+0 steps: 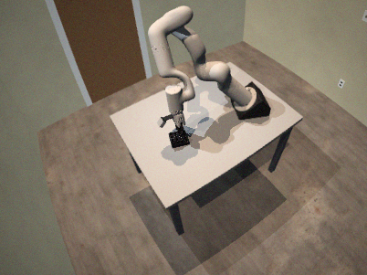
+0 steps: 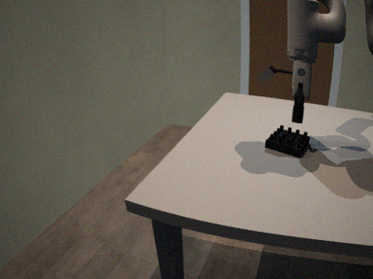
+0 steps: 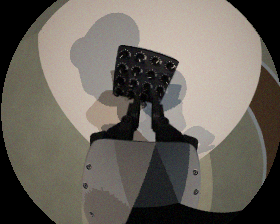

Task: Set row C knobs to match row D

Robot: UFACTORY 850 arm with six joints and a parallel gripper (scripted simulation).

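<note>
The black knob box [image 1: 179, 140] [image 2: 284, 148] [image 3: 131, 63] stands on the table, knobs up. In the wrist view it is turned a little and its knobs show in four rows. Some white lines and marks glint there, but the names and most pointing directions are too small and dark to read. My gripper [image 1: 180, 129] [image 2: 298, 121] [image 3: 146, 102] points down, its fingers a narrow gap apart with nothing between them. In the exterior view the fingertips are above the knobs, touching none. In the wrist view they are at the box's near edge and partly cover that edge.
The white table [image 1: 151, 163] [image 2: 199, 184] [image 3: 215, 65] bears the box and, at its far right in the top view, the arm's black base [image 1: 260, 106]. Shadows of the arm fall across the table around the box. A brown door [image 1: 98, 36] is in the wall behind.
</note>
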